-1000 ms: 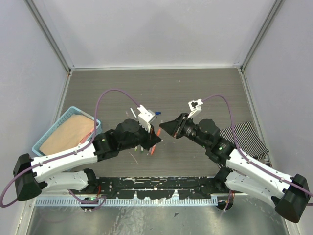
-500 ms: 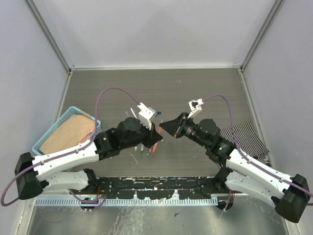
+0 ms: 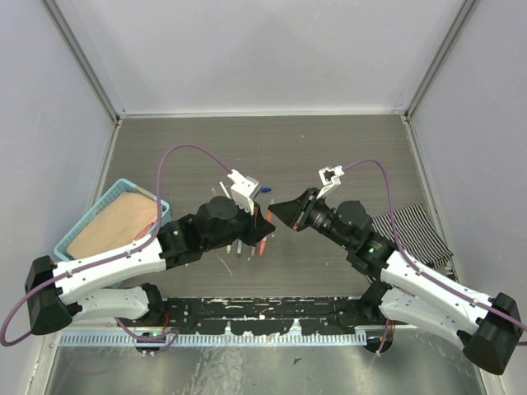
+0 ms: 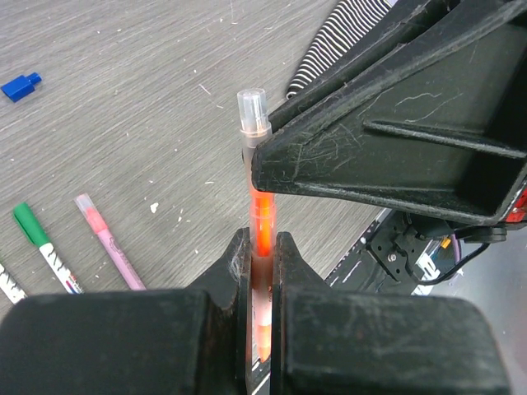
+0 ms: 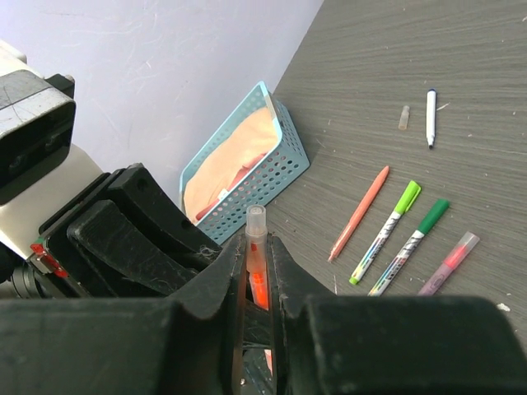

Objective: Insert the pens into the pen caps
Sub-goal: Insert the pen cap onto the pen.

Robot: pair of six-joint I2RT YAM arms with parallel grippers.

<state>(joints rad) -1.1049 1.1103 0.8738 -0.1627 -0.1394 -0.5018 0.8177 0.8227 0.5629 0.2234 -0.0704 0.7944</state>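
Observation:
My left gripper [image 4: 262,243] is shut on an orange-red pen [image 4: 262,216] that points away from it. The pen's tip sits inside a clear pen cap [image 4: 254,113]. My right gripper [image 5: 257,247] is shut on that same cap [image 5: 256,224], and orange shows through it. In the top view the two grippers meet tip to tip, left [image 3: 262,224] and right [image 3: 278,216], above the table's middle. Loose pens lie on the table: an orange one [image 5: 359,212], a lime-capped one [image 5: 387,230], a green-capped one [image 5: 412,245] and a pink one [image 5: 449,262].
A blue cap [image 4: 20,85] lies apart on the table. A white pen [image 5: 431,118] and a small clear cap [image 5: 403,117] lie farther off. A blue basket [image 3: 111,222] with a tan cloth stands at the left. A striped cloth [image 3: 412,226] lies at the right.
My left gripper has risen slightly with the pen. The right arm has barely moved.

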